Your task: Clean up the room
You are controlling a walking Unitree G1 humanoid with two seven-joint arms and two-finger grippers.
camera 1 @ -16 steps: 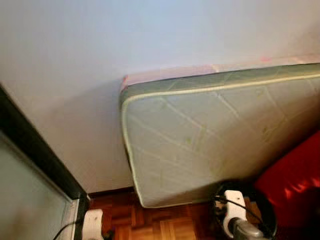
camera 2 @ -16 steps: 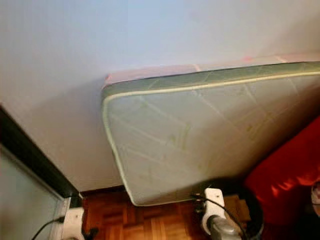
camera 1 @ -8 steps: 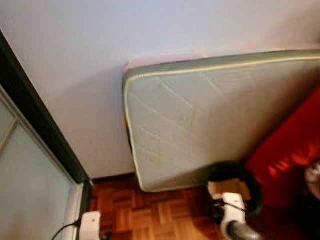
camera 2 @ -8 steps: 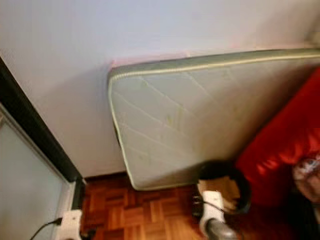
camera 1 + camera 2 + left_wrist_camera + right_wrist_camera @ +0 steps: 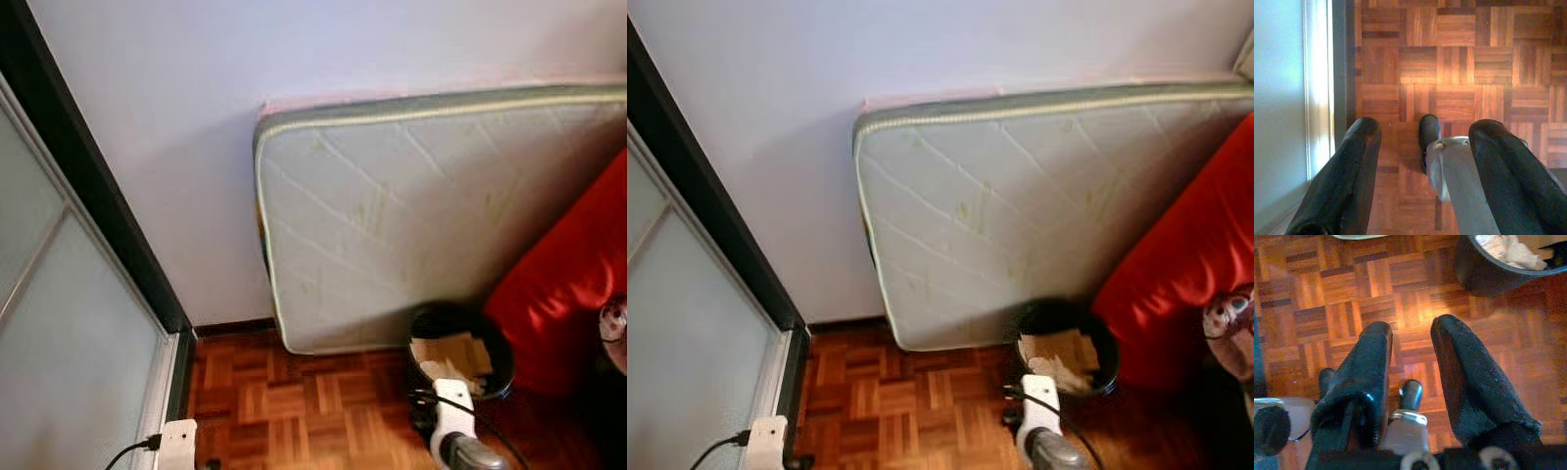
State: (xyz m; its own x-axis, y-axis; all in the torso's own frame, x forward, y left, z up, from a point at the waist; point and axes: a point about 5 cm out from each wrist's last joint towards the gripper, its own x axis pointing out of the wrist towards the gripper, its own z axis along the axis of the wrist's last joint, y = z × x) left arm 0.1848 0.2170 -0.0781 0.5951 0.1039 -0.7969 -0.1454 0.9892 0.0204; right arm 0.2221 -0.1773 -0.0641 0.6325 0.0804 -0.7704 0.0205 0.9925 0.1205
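Against wall: mattress (image 5: 411, 215) on long edge, bin (image 5: 460, 351) touching.

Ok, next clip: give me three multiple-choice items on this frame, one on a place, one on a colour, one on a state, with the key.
1. Where does the mattress stand?
A. Flat on the floor
B. On edge against the wall
C. On top of the red cushion

2. What colour is the waste bin?
A. Black
B. White
C. Blue

3. How are both grippers' fingers?
A. Shut on paper
B. Shut on a cable
C. Apart, holding nothing

Key: 1 B, its quilted face is upright and backs onto the wall. 2 A, its rim and wall are black, with paper and cardboard inside. 3 C, both wrist views show parquet floor between the left gripper and right gripper fingers.
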